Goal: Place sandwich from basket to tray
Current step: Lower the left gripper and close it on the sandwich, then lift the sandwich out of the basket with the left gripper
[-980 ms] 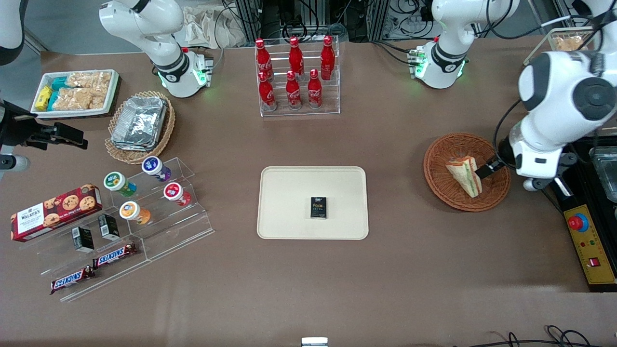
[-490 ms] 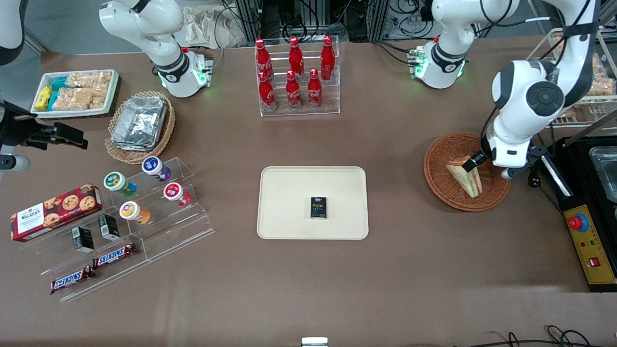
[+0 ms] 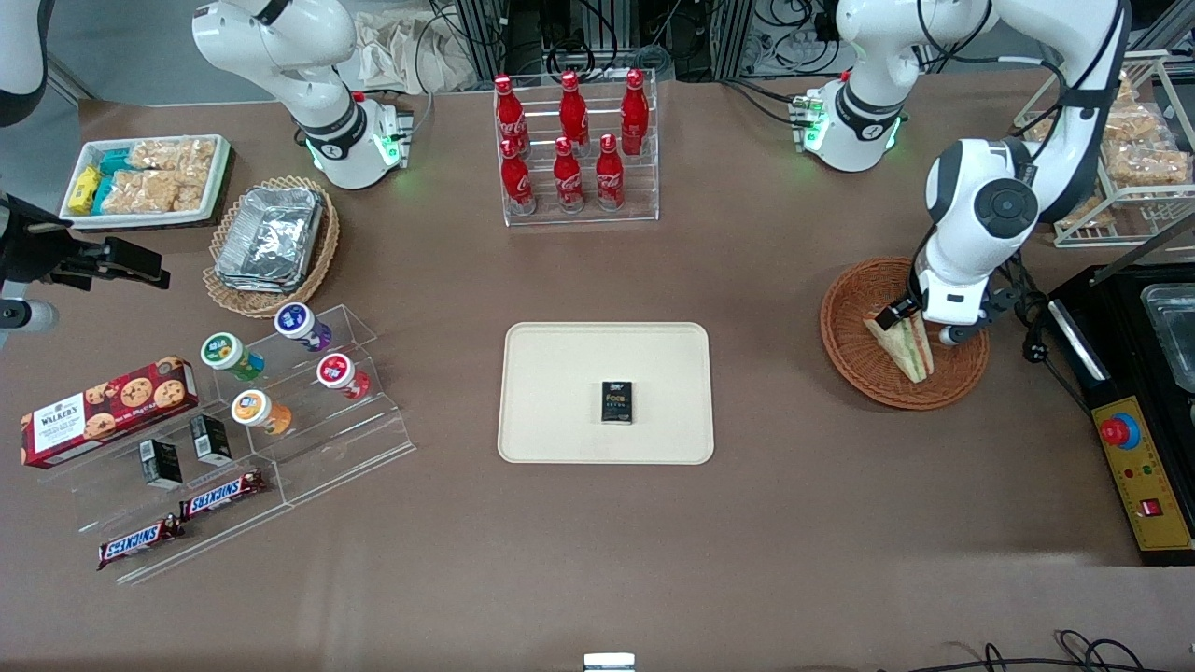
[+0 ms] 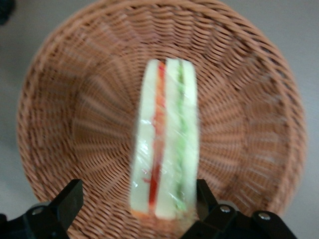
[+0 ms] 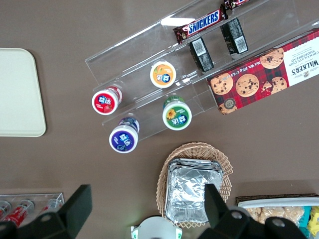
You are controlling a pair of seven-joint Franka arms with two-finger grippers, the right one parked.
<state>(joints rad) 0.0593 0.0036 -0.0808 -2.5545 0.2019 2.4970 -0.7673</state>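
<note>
The sandwich (image 3: 904, 343), a plastic-wrapped white-bread wedge with green and orange-red layers, lies in the round reddish-brown basket (image 3: 851, 313) toward the working arm's end of the table. My left gripper (image 3: 907, 314) hangs over the sandwich's end farther from the front camera. In the left wrist view the gripper (image 4: 137, 199) is open, its black fingers (image 4: 69, 198) straddling the sandwich (image 4: 164, 149) over the basket (image 4: 65, 124); one finger is close against the bread, the other stands apart. The cream-beige tray (image 3: 560, 373) lies mid-table, well away from the gripper.
A small black box (image 3: 616, 402) lies on the tray. A rack of red bottles (image 3: 571, 149) stands farther back. A black machine with a yellow control box (image 3: 1144, 471) sits beside the basket. Snack racks, cookies and a foil-pack basket (image 3: 271, 243) lie toward the parked arm's end.
The left arm has swung in from the table's end over the basket; the gripper moved from the sandwich's side to its farther end, fingers now astride it. The sandwich has not moved.
</note>
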